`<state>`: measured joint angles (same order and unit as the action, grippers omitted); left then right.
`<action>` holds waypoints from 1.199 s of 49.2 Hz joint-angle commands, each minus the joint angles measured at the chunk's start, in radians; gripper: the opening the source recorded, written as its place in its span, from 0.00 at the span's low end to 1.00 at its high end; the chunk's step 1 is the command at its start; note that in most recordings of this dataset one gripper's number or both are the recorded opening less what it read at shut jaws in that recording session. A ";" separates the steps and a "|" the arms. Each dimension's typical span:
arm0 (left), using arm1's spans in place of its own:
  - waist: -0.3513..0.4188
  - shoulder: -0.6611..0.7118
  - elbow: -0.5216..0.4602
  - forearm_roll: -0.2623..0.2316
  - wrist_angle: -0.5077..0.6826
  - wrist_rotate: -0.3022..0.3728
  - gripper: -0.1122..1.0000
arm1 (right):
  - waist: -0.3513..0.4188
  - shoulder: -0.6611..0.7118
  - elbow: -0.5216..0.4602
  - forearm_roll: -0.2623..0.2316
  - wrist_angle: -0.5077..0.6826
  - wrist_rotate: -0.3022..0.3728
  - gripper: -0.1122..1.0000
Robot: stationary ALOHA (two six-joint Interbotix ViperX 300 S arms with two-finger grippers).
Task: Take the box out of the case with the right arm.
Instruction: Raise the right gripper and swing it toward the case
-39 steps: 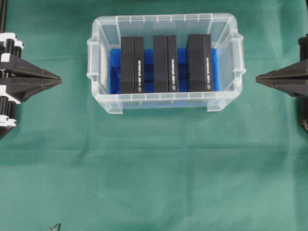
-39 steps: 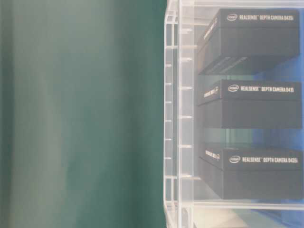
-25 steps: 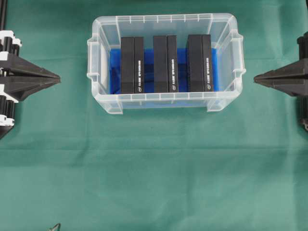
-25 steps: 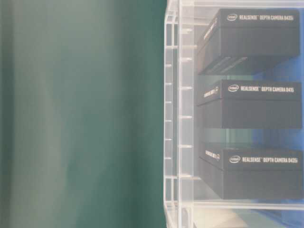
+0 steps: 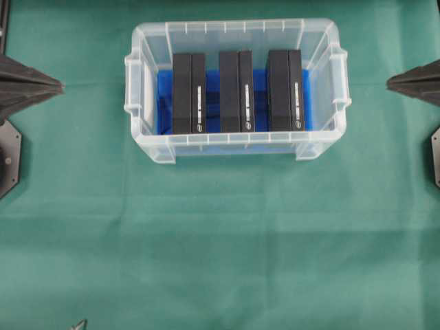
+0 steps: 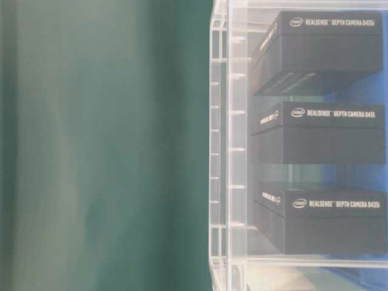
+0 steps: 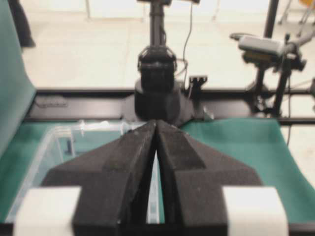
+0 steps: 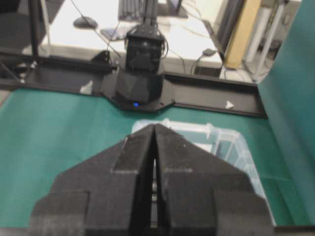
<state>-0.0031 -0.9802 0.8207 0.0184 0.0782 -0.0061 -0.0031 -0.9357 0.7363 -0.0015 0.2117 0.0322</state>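
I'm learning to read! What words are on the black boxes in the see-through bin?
"REALSENSE DEPTH CAMERA D435i", after a small oval Intel logo: top box.
"REALSENSE DEPTH CAMERA D415": middle box.
"REALSENSE DEPTH CAMERA D435i": bottom box.
White print on each box's narrow side: too small to read.
The bin has no words.

top box: Intel logo, "REALSENSE DEPTH CAMERA D435i"
middle box: Intel logo, "REALSENSE DEPTH CAMERA D415"
bottom box: Intel logo, "REALSENSE DEPTH CAMERA D435i"
end-face print: too small to read
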 commanded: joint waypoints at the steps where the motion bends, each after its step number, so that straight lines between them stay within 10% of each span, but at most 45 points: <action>1: 0.005 0.014 -0.087 0.003 0.067 0.000 0.12 | -0.002 0.023 -0.092 0.003 0.058 0.015 0.10; 20: 0.002 0.043 -0.147 0.003 0.287 -0.058 0.12 | -0.003 0.054 -0.155 0.002 0.308 0.129 0.10; 44: -0.078 0.169 -0.365 0.002 1.132 -0.158 0.12 | -0.003 0.201 -0.304 -0.003 1.140 0.276 0.10; 59: -0.094 0.206 -0.383 0.002 1.232 -0.169 0.12 | -0.003 0.259 -0.333 -0.002 1.304 0.284 0.10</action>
<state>-0.0920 -0.7793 0.4648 0.0184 1.3116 -0.1733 -0.0046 -0.6826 0.4280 -0.0031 1.5110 0.3145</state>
